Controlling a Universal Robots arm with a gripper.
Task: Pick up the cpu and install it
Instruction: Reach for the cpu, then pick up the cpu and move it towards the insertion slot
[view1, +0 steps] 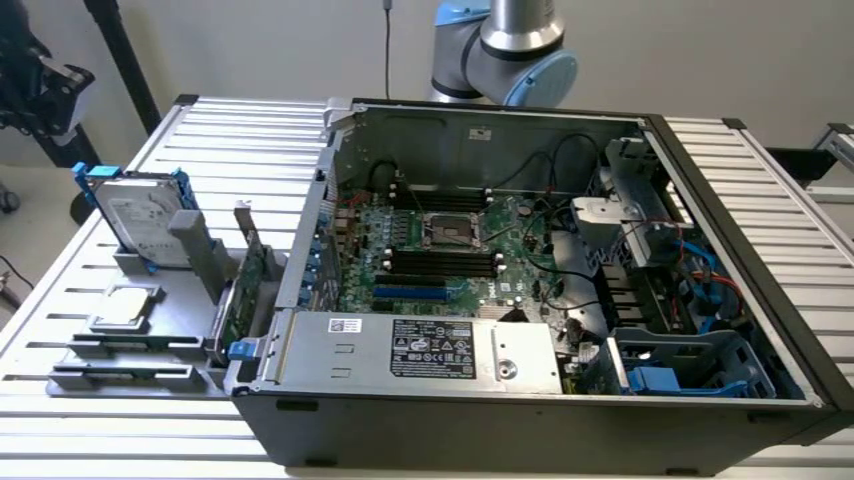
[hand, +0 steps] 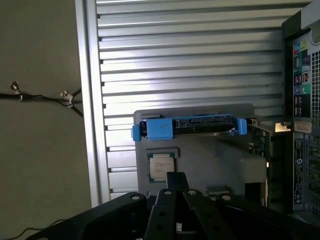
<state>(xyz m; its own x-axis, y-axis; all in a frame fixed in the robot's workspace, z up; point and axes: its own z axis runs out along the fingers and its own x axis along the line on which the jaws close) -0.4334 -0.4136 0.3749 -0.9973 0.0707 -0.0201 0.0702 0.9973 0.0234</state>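
Silver-grey metal is catching the light at the lower left of the exterior view, where the cpu (view1: 127, 305), a small flat square chip with a thin darker rim, is lying flat on a grey plastic holder block (view1: 96, 323). Just above it in that frame, a large silver hard drive with blue brackets (view1: 134, 212) is standing on edge. A green expansion card (view1: 240, 295) is standing slightly further right. Moving right again, the open black computer case (view1: 534, 430) is lying on its side, and the square metal socket frame (view1: 454, 232) is showing mid-frame on the green motherboard (view1: 514, 225). The grey robot arm (view1: 514, 45) is rising at the upper middle. In the wrist view the black gripper (hand: 176, 176) is hanging near the chip (hand: 161, 166) without touching it, its pincer drawn narrow and gripping nothing.

The chip is probably going to handle as light, thin and stiff. Its smooth lid is likely to be slippery and its underside contacts delicate. Taking hold across two opposite edges of the darker rim, while keeping the chip level, is looking safest
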